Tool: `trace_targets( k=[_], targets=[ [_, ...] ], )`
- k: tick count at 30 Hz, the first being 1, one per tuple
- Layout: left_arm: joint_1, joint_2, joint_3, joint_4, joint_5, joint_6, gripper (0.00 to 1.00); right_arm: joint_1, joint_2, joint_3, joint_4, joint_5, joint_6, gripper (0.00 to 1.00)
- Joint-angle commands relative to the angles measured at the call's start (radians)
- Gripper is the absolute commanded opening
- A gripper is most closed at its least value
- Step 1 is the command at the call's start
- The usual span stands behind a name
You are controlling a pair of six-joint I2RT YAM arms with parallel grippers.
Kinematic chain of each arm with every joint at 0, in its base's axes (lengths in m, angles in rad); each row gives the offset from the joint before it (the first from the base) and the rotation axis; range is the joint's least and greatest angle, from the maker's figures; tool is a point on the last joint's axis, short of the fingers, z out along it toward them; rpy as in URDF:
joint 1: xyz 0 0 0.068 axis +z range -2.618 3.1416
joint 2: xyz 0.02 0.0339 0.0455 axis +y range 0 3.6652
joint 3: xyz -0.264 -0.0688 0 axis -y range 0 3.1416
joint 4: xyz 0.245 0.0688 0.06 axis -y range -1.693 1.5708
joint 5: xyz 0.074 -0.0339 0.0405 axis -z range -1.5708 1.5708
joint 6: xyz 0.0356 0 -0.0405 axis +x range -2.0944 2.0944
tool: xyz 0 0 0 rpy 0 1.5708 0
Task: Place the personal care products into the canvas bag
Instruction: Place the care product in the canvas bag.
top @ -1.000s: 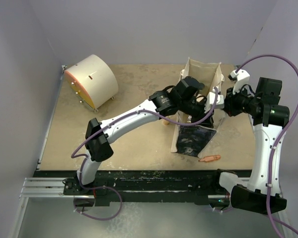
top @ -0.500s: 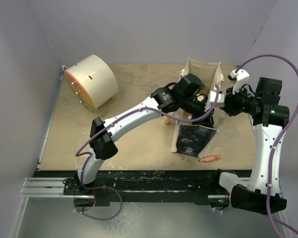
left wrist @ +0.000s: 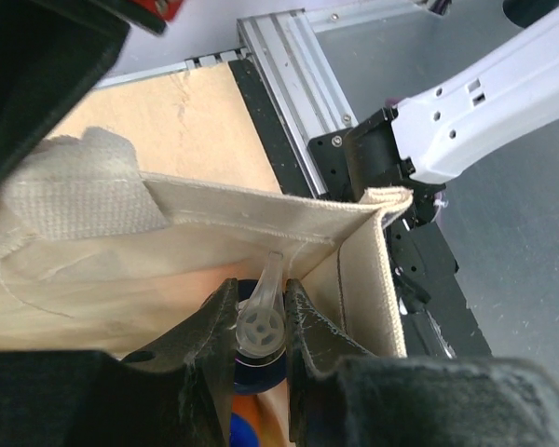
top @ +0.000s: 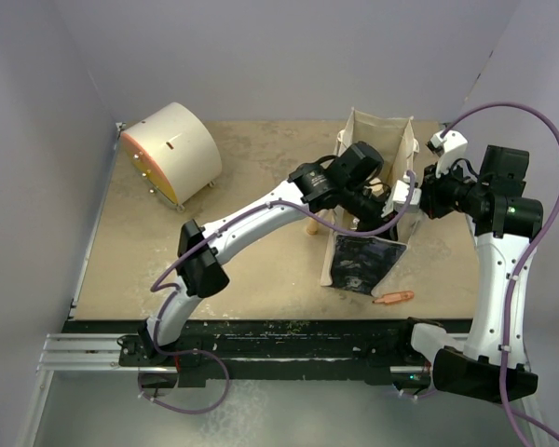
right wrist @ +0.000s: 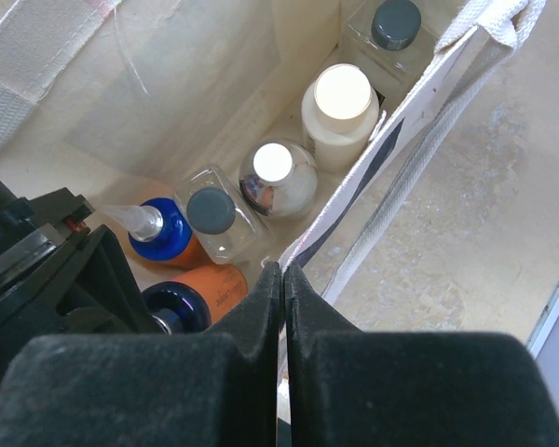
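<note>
Beige canvas stands open toward the far right of the desk [top: 261, 270]: the canvas bag [top: 365, 263], its printed panel facing the near edge, has both arms at its mouth. The right claw [right wrist: 281, 270] is clenched on the bag's right-hand rim, pinching the cloth flat. The left claw [left wrist: 261, 298] reaches down inside from the left, its fingers [left wrist: 214, 326] closed against the clear nozzle [left wrist: 265, 279] of a blue-capped bottle [left wrist: 252, 372], which sits directly beneath it at the end of the bag nearest the right claw. The right wrist view shows the load on the bag's floor, caps toward the opening. One clear squarish bottle [right wrist: 396, 33] sits in the corner farthest from that claw, followed by the cream-white bottle [right wrist: 343, 102], the silver bottle [right wrist: 278, 182] and a second clear squarish bottle [right wrist: 212, 216]. An orange bottle [right wrist: 163, 237] and another orange bottle [right wrist: 214, 291] sit tight beside the left claw's black body; the one with the darker blue cap is held. The held bottle's long axis appears to run in line with the left claw, with packed neighbours around it. All six seem to be inside, so the task looks nearly done. The left arm, the nearer one, likely only has to let go and lift straight up without dragging the nozzle or snagging the rim.
</note>
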Motion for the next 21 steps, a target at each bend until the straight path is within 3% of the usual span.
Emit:
trace_targets(
  k=[1, 21],
  targets=[
    [-0.005, -0.014, 0.059, -0.044, 0.112, 0.087, 0.0, -0.006, -0.036, 0.027, 0.071, -0.071, -0.016, 0.0],
    [-0.02, 0.066, 0.111, -0.189, 0.131, 0.276, 0.0, -0.006, -0.028, 0.04, 0.065, -0.094, -0.02, 0.0]
  ],
)
